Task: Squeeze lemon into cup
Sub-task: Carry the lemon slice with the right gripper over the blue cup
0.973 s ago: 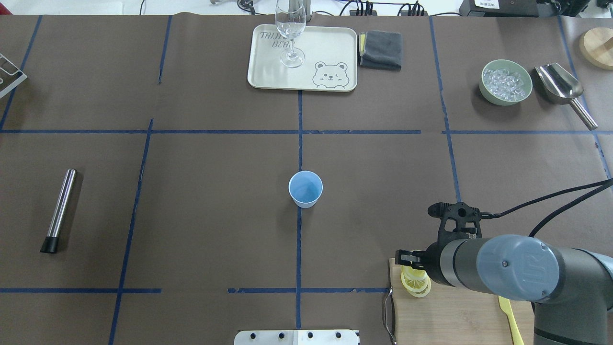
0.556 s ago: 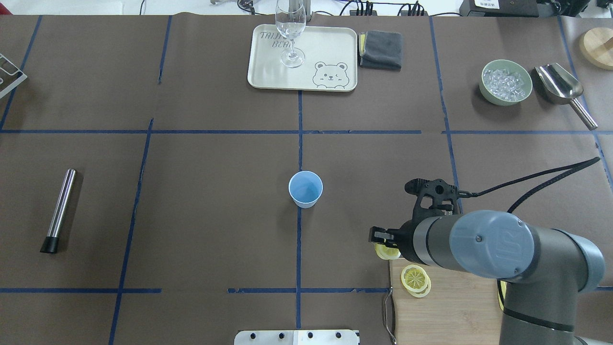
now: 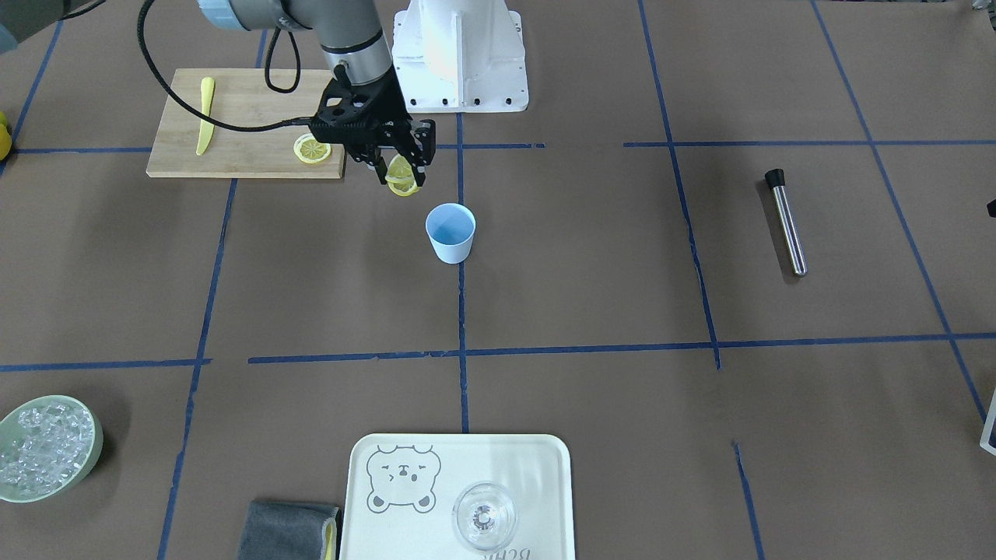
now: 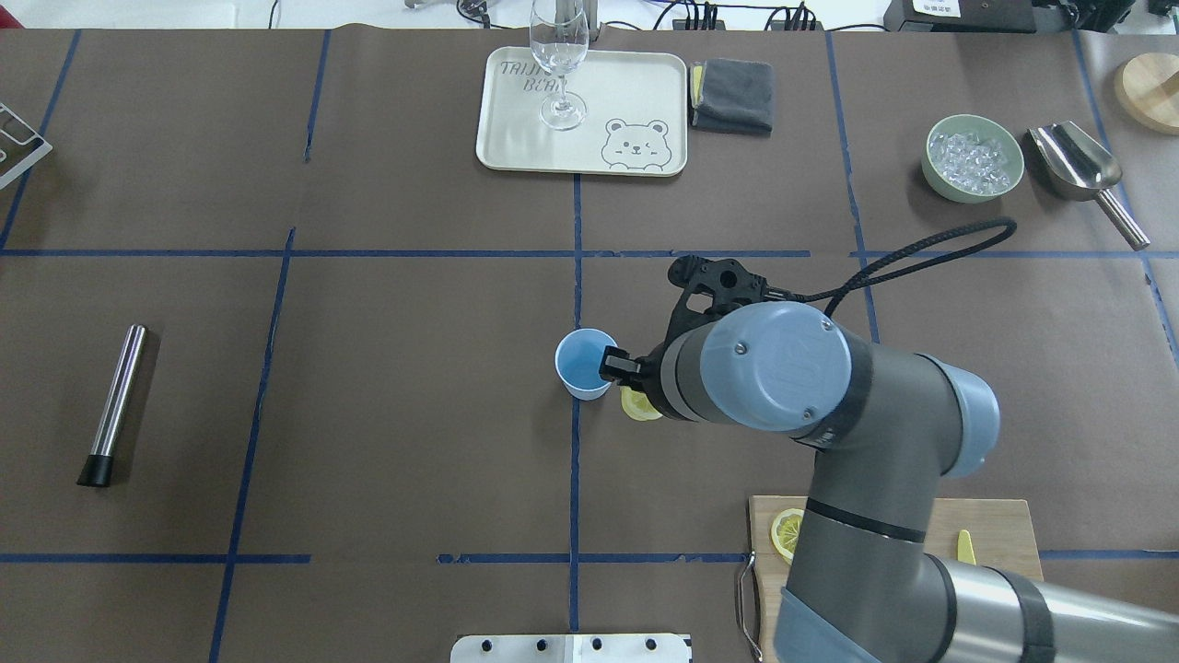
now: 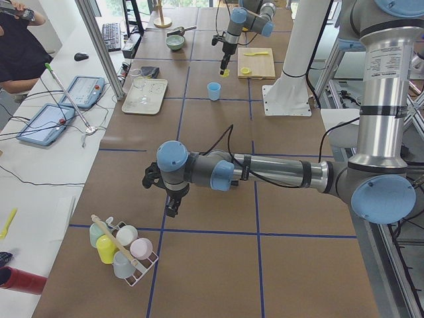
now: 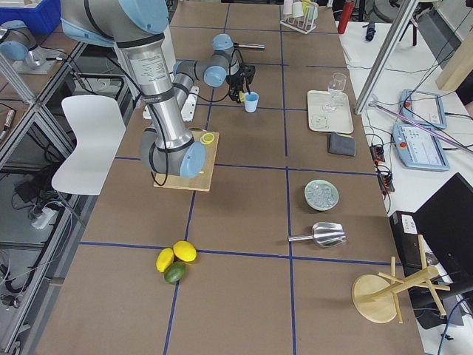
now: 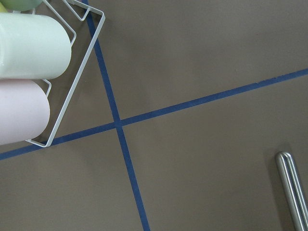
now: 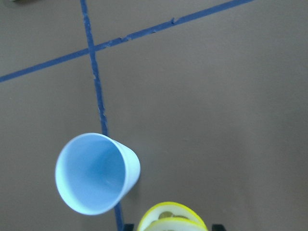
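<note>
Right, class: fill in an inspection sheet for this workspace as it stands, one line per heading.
Surface: table covered in brown paper with a blue tape grid.
Job's things: cup upright, nothing seen inside; lemon slice held beside it, not over it; second slice on the board.
Clutter: knife, metal rod, tray with glass, cloth, bowl of ice, scoop, cup rack.
Claws: right claw shut on lemon slice; left claw near the cup rack, empty, whether open or shut unclear.
Cables: black cable loops from the right wrist.
Surroundings: person, tablets, white chair.
</note>
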Action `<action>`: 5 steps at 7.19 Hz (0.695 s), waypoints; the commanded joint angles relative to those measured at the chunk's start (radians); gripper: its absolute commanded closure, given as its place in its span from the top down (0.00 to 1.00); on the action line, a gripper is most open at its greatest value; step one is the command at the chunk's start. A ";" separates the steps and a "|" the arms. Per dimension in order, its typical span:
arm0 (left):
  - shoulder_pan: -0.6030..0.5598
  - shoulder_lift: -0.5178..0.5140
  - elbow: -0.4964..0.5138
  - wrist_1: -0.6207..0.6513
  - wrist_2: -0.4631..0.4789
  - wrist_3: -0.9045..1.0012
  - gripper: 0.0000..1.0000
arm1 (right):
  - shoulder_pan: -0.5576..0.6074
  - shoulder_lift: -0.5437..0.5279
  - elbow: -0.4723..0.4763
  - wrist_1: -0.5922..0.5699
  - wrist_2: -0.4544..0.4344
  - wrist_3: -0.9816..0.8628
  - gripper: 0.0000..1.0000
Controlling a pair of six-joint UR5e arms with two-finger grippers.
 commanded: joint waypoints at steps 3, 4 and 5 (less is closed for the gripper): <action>0.000 0.000 -0.001 0.000 0.000 -0.001 1.00 | 0.020 0.155 -0.196 0.007 0.000 0.009 0.61; 0.000 0.000 -0.001 0.000 0.000 0.000 1.00 | 0.020 0.153 -0.196 0.007 0.002 0.009 0.61; 0.000 0.000 -0.001 0.000 0.000 -0.001 1.00 | 0.020 0.147 -0.196 0.007 0.003 0.006 0.64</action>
